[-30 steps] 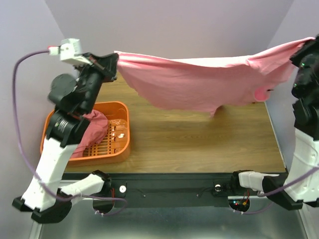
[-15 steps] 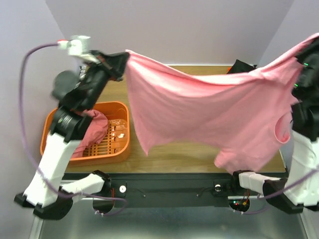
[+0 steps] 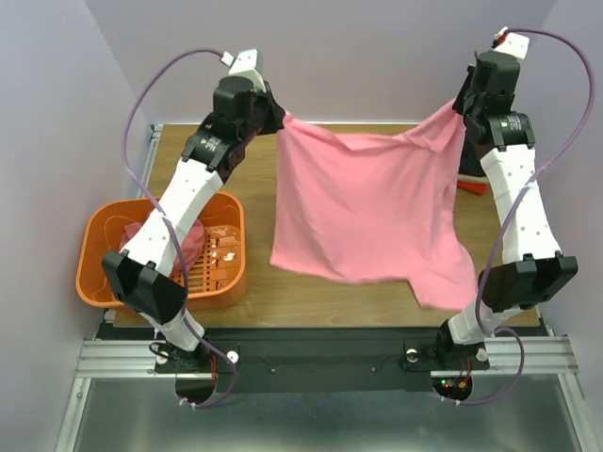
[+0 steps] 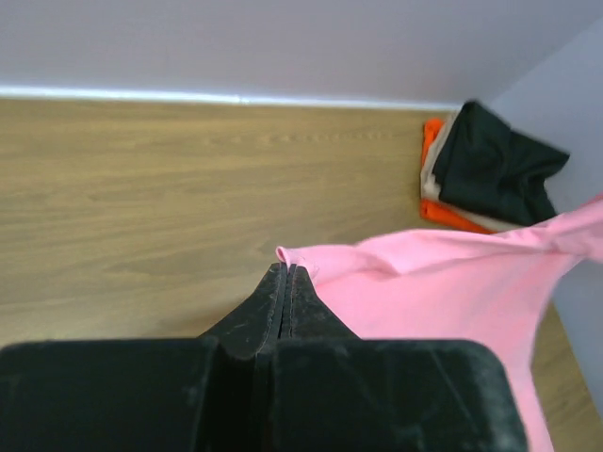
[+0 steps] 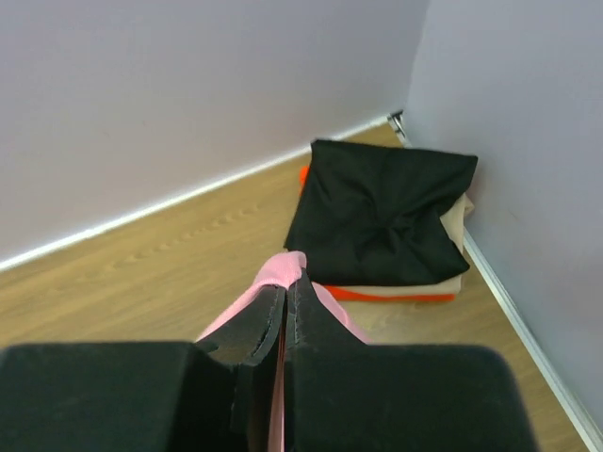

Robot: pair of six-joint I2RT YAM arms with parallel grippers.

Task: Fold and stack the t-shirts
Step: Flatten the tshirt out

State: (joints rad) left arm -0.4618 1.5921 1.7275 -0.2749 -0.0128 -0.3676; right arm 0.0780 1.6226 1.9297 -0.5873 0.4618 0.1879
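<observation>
A light pink t-shirt [image 3: 367, 212] hangs spread between my two grippers over the far half of the table, its lower edge draped down toward the wood. My left gripper [image 3: 281, 118] is shut on its far left corner, with pink cloth poking out past the tips [image 4: 287, 270]. At the far right corner my right gripper [image 3: 459, 105] is shut on the cloth too [image 5: 287, 282]. A folded black shirt [image 5: 386, 212] lies on a beige one [image 5: 454, 221] and a red-orange one [image 5: 396, 295] in the far right corner. A darker rose shirt [image 3: 188, 240] lies bunched in the basket.
The orange slotted basket [image 3: 104, 282] sits at the table's left edge beside the left arm. Walls close the table at the back and on the right. The folded stack [image 3: 471, 186] is mostly hidden behind the right arm in the top view.
Both arms have swung from high near the camera out to the table's far edge. The pink shirt has come down with them and now hangs spread over the wood.
</observation>
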